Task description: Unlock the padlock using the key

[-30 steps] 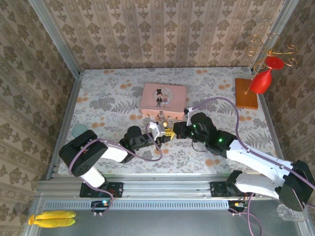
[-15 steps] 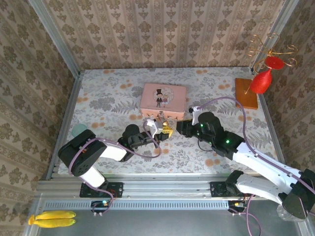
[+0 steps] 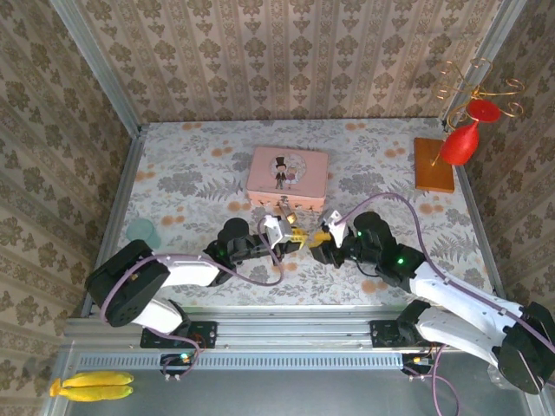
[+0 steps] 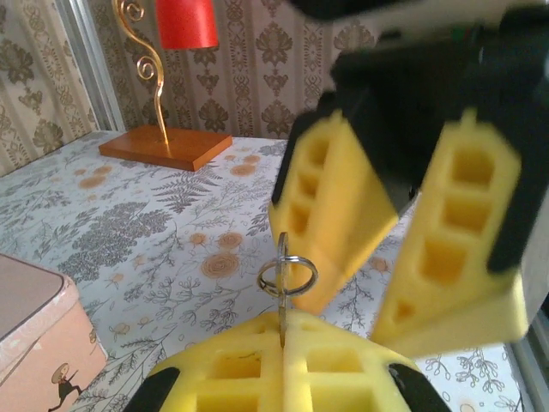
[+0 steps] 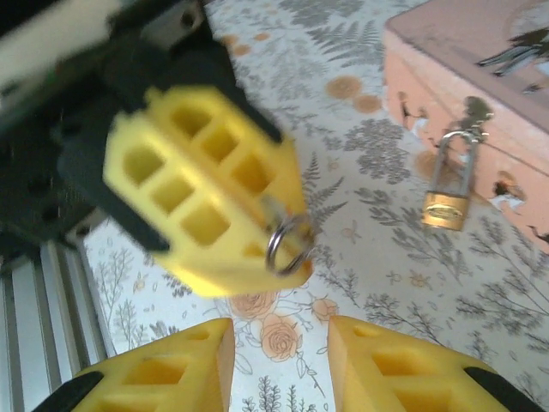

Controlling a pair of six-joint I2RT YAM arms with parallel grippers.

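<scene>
— Looking down from above first: where do the arms meet?
— Just in front of the pink tin (image 3: 288, 176), about mid-table (image 3: 191, 165). The left fingers (image 3: 295, 233) and the right fingers (image 3: 322, 236) point at each other, tips nearly touching. The padlock is small but can be picked out from up there.

— And the left wrist camera?
— The left fingers (image 4: 283, 369) are pressed together on the key (image 4: 281, 316). It stands upright out of them, with its ring (image 4: 287, 276) near the top. The right fingers (image 4: 330, 215) are spread apart and empty, just beyond that ring.

— The right wrist camera?
— The right fingers (image 5: 163, 373) gape wide at the bottom edge, with nothing between them. Beyond them the left fingers (image 5: 206, 193) clamp the key. The padlock (image 5: 446, 209) hangs further off. Its shackle is closed through the hasp (image 5: 472, 112) on the front wall of the pink tin (image 5: 463, 77). Its brass body sits just above the table.
</scene>
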